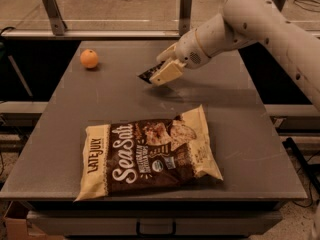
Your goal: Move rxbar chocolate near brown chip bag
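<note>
**Grey table, snack bar held above its far half**

Grey and matte, the table [250,149] fills most of what I can see from where I stand, with a pale floor and two upright metal posts [52,11] behind its far edge. A cream-coloured arm [250,19] reaches in from the upper right and slopes down toward the middle of the far half of the table.

At its tip the hand [162,73] is clamped on the rxbar chocolate [146,76]. The small dark wrapper pokes out to the left of the pale fingers [169,72], tilted, and it hangs above the surface. A soft shadow lies on the table just beneath and to the right of it.

Nearer to me, the brown chip bag [145,156] lies flat on the front half of the table, its top end turned to the left, with "Late July" in dark lettering and "Sea Salt" in white lettering and chip pictures on its right part. The bar is well apart from it, farther back.

An orange [89,58] sits alone near the far left corner, well clear of both the hand and the bag. Below the table's front edge I can make out a drawer handle [156,229].
</note>
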